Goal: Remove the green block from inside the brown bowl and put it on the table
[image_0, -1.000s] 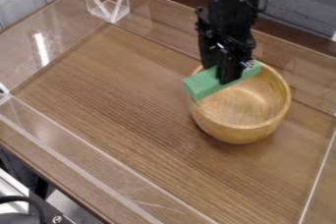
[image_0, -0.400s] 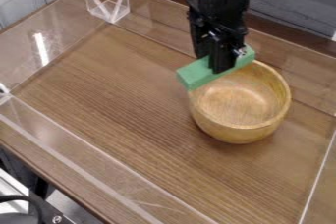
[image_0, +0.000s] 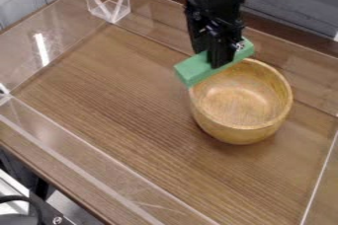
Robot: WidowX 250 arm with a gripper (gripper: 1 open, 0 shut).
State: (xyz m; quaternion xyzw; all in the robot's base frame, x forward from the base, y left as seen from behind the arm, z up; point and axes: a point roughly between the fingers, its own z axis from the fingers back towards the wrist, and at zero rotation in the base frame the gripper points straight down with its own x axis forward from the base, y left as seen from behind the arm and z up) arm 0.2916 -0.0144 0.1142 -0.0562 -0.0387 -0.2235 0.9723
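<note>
The green block (image_0: 199, 68) hangs tilted in the air over the left rim of the brown bowl (image_0: 242, 101), with my black gripper (image_0: 218, 59) shut on its upper right part. Its lower left end sticks out past the bowl's edge, above the table (image_0: 106, 91). The bowl sits right of centre on the dark wood-grain tabletop, and its honey-coloured inside holds nothing. My arm comes down from the top of the view and hides part of the block.
Low clear plastic walls (image_0: 73, 150) edge the tabletop on the left and front. A small clear plastic stand (image_0: 109, 4) sits at the back left corner. Open wood surface stretches left of the bowl.
My gripper has lifted the green block up and leftward, from being held over the bowl's back left rim to hanging higher and further out.
</note>
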